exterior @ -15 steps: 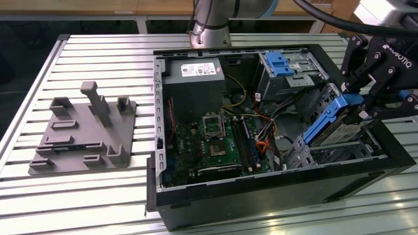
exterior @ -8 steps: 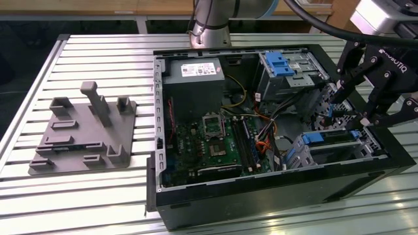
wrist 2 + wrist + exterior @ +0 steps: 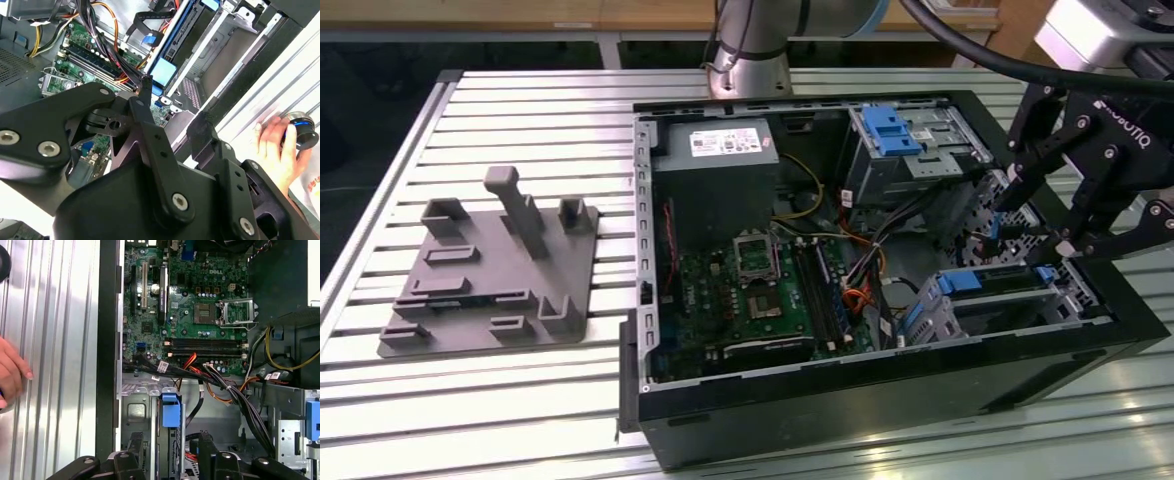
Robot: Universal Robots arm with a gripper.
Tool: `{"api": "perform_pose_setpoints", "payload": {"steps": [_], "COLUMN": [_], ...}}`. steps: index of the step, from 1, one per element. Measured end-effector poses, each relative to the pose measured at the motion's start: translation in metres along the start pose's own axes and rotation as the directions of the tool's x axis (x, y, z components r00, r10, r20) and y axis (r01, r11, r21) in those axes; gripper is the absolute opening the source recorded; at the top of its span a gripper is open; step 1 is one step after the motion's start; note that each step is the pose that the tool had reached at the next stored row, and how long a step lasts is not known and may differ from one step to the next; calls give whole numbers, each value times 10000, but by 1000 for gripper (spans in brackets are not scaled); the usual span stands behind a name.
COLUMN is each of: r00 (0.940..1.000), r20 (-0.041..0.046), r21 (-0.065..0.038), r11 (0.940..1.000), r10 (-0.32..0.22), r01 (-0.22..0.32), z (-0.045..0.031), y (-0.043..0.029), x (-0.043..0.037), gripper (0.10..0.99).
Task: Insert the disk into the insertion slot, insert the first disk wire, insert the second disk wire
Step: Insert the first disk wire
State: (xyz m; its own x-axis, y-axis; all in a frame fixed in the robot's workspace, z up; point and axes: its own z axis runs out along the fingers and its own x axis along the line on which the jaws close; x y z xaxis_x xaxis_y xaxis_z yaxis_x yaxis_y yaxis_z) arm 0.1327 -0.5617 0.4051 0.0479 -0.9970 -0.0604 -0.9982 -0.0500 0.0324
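End effector [image 3: 1030, 238], fingers apart, near disk [image 3: 1003, 284] in insertion slot [image 3: 987, 318].

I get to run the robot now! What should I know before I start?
Gripper: open, empty, hovering over the disk.
Disk: in the insertion slot, blue bracket up, looks seated.
Done: disk in, as far as shows.
Left: both disk wires; I can't see either plugged in.
Careful: a person's hand is over the table beside the computer case.
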Motion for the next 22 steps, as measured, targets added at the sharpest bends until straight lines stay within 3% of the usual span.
{"api": "perform_pose_setpoints", "payload": {"steps": [10, 22], "r00": [10000, 9998], "r20": [-25, -176], "r21": [-1, -3], "r11": [10000, 10000], "r10": [1, 7], "r01": [-1, -7], "z": [1, 50], "y": [1, -60], "x": [-6, -484], "gripper": [557, 557]}}
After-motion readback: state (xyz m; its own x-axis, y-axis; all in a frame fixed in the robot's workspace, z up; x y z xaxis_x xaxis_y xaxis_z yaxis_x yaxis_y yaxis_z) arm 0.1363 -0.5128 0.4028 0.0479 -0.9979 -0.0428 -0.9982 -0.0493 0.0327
